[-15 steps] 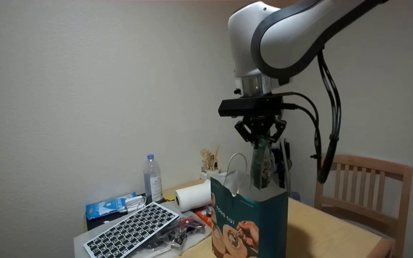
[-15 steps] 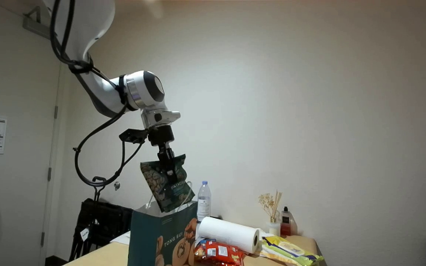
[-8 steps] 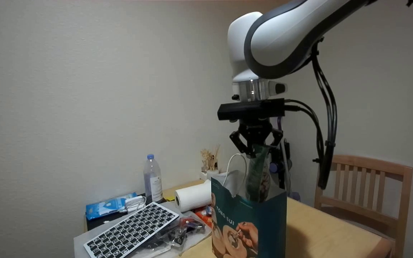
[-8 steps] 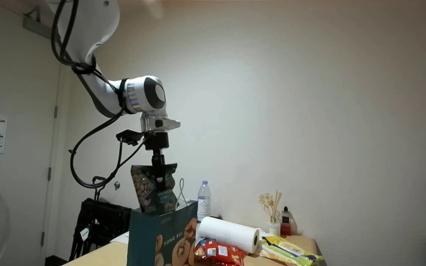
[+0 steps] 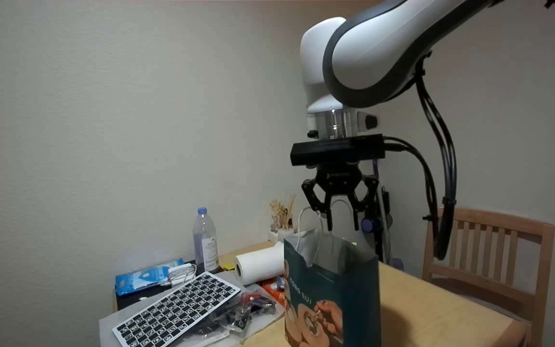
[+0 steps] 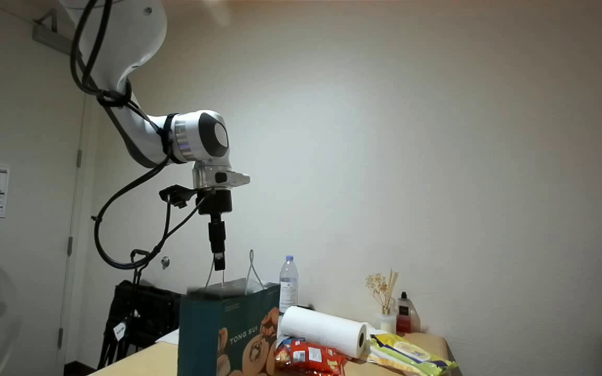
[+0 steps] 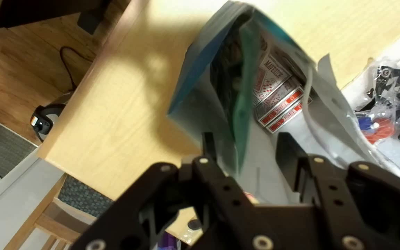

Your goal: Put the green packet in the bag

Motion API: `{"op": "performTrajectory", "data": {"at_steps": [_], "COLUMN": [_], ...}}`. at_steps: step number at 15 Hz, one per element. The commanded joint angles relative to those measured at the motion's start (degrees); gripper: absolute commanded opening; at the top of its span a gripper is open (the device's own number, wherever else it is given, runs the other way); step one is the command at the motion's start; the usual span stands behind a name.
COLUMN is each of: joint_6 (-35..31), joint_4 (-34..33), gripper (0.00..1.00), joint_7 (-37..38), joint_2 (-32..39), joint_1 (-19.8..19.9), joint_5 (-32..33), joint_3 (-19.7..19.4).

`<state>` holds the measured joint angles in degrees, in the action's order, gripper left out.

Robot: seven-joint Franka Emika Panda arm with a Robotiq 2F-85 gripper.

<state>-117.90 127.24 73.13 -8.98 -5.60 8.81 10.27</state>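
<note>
Gripper (image 5: 343,221): held above the mouth of the bag (image 5: 362,299), pointed straight down.
Fingers (image 7: 286,154): spread apart, wide gap seen between the tips in the wrist view and in an exterior view.
Green packet (image 7: 247,86): already inside the bag, seen in the wrist view as a green edge with a dark printed face beside it; hidden by the bag's sides in both exterior views.
Bag build: tall teal paper, TONG SUI printed above tan food pictures; stood upright on the table (image 5: 431,308), set well in from the corner caught by the wrist view.
Handles (image 7: 306,100): white loops, raised above the rim; the fingers are lined up close to them (contact can't be told).
Card boxes (image 7: 273,80): MAVERICK printed on them, held in the bag beside the packet.
Far table edge: water bottle (image 5: 205,241) with blue cap stood there, paper towel roll (image 6: 324,331) laid nearby; dried flowers (image 6: 382,287) and a perfume bottle (image 6: 404,316) placed further along.
Corner at right in an exterior view: yellow-green wipes pack (image 6: 411,356) laid by it; red snack packet (image 6: 309,357) laid in front of the roll, beside the bag.
Toward the left edge, in an exterior view: black-and-white patterned board (image 5: 176,308) laid near clear plastic bags (image 5: 240,318), blue packet (image 5: 147,277) behind it.
Wooden chair (image 5: 504,221): stood just off the table's right edge in an exterior view.
</note>
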Motion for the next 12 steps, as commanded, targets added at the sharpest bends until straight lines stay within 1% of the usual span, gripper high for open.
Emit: {"op": "performTrajectory", "data": {"at_steps": [1, 2, 4, 6, 12], "joint_6": [-0.2, -0.3, -0.7, -1.5, -7.4], "joint_4": [0.3, 0.2, 0.2, 0.4, 2.4], "gripper": [0.8, 0.88, 0.98, 1.0, 1.0], "joint_7": [-3.1, -3.2, -3.0, -2.2, -2.0], "joint_2": [-0.8, -0.9, -1.8, -3.5, -9.7], "joint_1": [-0.1, -0.1, -0.1, -0.1, 0.4], "joint_5": [-0.5, -0.5, -0.6, -0.5, -0.5], "joint_3": [-0.4, -0.3, -0.3, -0.1, 0.2]}}
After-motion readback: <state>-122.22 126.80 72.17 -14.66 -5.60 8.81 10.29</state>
